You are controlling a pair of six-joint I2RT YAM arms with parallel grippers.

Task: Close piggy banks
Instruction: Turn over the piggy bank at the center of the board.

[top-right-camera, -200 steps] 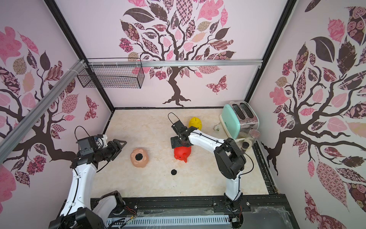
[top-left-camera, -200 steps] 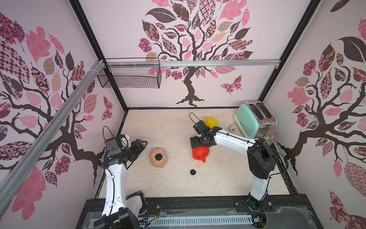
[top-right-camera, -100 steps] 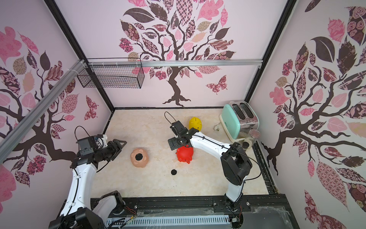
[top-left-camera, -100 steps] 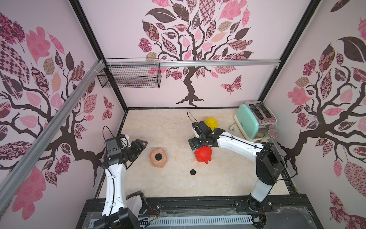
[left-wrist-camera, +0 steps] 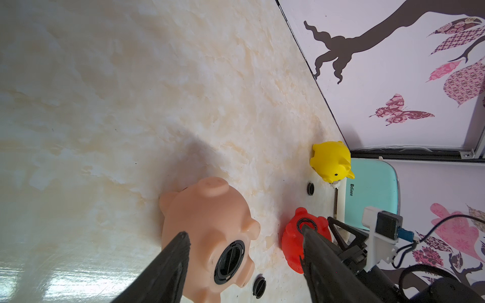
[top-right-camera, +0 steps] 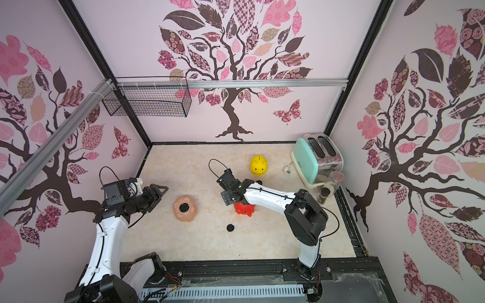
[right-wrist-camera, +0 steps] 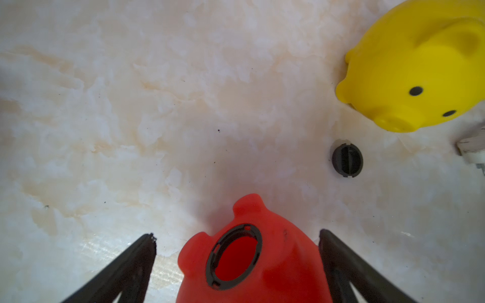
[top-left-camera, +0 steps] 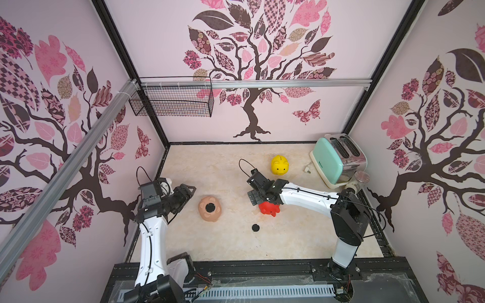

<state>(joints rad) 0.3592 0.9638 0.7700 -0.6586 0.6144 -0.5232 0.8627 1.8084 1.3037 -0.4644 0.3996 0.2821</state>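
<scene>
Three piggy banks lie on the marble floor. The peach-pink one [top-left-camera: 209, 209] [left-wrist-camera: 207, 223] rests belly up with a black plug seated in its hole. The red one [top-left-camera: 268, 209] [right-wrist-camera: 283, 262] shows an open belly hole ringed in black. The yellow one [top-left-camera: 280, 165] [right-wrist-camera: 420, 65] stands upright farther back. My right gripper [top-left-camera: 262, 202] [right-wrist-camera: 237, 234] is open, its jaws on either side of the red pig. My left gripper [top-left-camera: 190, 190] [left-wrist-camera: 244, 232] is open and empty, left of the peach pig and apart from it.
One loose black plug [top-left-camera: 255, 227] [left-wrist-camera: 259, 286] lies in front of the red pig, another [right-wrist-camera: 347, 160] [left-wrist-camera: 310, 188] near the yellow pig. A mint-green toaster [top-left-camera: 333, 162] with its cord plug [top-left-camera: 307, 170] and spice jars [top-right-camera: 334, 181] fill the back right. A wire basket [top-left-camera: 173, 101] hangs on the back wall.
The right arm has shifted slightly over the red pig, which now lies a little nearer the front. The left arm has not moved.
</scene>
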